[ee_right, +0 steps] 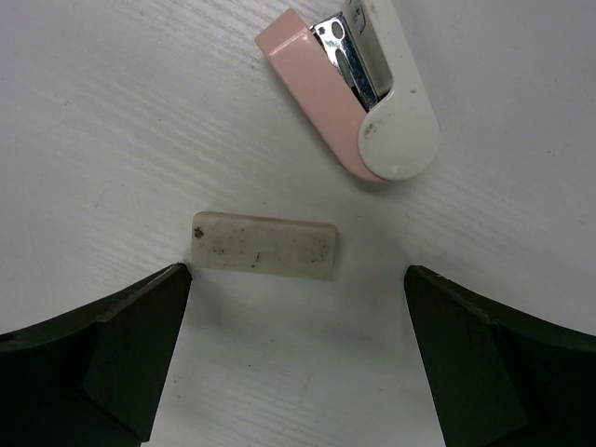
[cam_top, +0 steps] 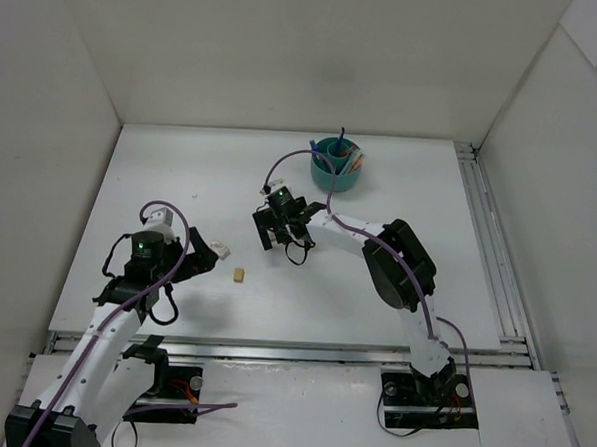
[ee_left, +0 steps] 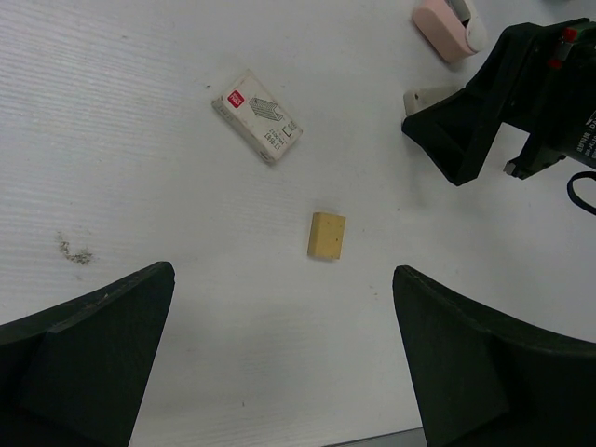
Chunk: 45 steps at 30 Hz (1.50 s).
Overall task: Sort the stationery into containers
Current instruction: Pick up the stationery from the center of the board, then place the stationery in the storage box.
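The teal cup point(cam_top: 336, 166) stands at the back of the table with several pens upright in it. A dirty white eraser point(ee_right: 265, 245) lies flat just ahead of my right gripper point(ee_right: 296, 272), which hangs open low over the table, its left fingertip close to the eraser's end. A pink and white stapler point(ee_right: 358, 93) lies just beyond the eraser. My left gripper point(ee_left: 282, 272) is open with nothing between its fingers. A tan eraser point(ee_left: 327, 235) lies a little ahead of it. From above, the right gripper point(cam_top: 283, 223) is near the middle and the left gripper point(cam_top: 199, 256) further left.
A small white staple box point(ee_left: 257, 117) lies beyond the tan eraser, to its left. The right gripper's black body point(ee_left: 484, 112) fills the upper right of the left wrist view. White walls enclose the table point(cam_top: 378, 315) on three sides.
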Each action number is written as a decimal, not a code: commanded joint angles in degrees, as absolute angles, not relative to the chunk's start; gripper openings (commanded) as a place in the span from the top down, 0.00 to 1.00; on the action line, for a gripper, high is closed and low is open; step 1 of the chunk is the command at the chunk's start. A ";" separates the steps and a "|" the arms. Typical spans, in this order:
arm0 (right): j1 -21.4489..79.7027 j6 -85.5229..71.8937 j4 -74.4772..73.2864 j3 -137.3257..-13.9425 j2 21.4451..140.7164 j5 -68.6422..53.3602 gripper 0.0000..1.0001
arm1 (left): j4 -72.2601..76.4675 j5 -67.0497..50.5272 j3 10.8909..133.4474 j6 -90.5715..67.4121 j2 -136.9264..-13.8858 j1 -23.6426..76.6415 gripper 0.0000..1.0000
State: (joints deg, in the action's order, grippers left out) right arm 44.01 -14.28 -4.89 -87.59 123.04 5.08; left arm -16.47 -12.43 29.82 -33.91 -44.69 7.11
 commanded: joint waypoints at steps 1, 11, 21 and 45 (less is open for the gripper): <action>44.91 -10.64 -3.43 -89.65 122.16 5.10 0.02 | -13.80 -12.74 30.50 -34.28 -44.38 7.29 0.00; 45.88 -10.63 -3.43 -91.32 125.86 7.91 0.24 | -13.27 -13.18 30.94 -34.37 -45.70 7.82 0.00; 45.97 -12.83 -3.34 -90.44 124.37 8.88 0.63 | -14.41 -12.31 31.38 -34.01 -44.21 7.82 0.00; 28.92 11.15 -0.35 -112.31 117.85 2.55 0.71 | -11.43 -10.55 40.78 -28.74 -51.49 7.82 0.00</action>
